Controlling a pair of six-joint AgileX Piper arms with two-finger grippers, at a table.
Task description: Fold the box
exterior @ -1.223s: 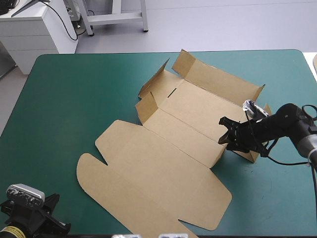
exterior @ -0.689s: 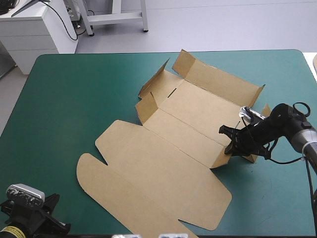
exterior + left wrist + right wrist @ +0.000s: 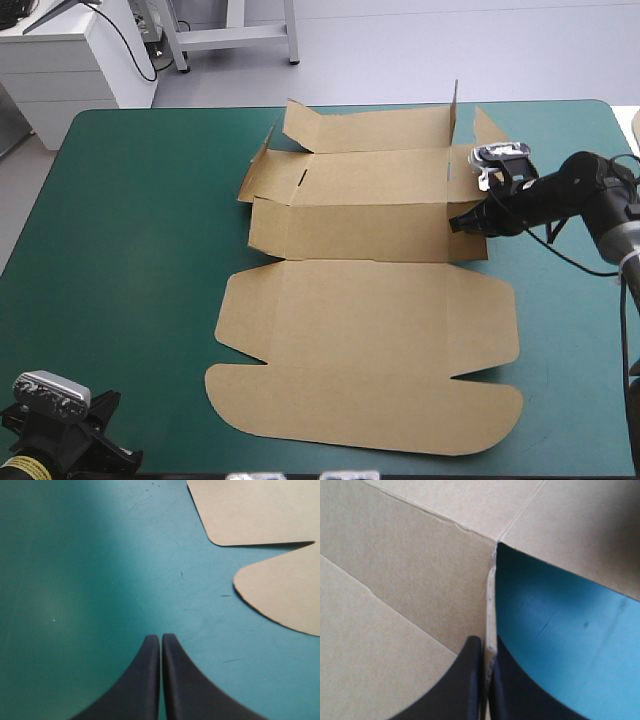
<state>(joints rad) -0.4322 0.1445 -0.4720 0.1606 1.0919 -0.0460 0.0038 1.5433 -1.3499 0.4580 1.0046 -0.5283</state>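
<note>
Swung square, box (image 3: 370, 330) (right wall) pinched in right gripper (image 3: 455, 222).

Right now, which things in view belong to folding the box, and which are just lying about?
In the job:
brown box, walls partly raised, lid flat
right pincer, shut on the edge of a raised wall

Not in it:
left pincer, shut, over bare cover beside the lid's rounded flap
teal-green cover, only the work surface
</note>
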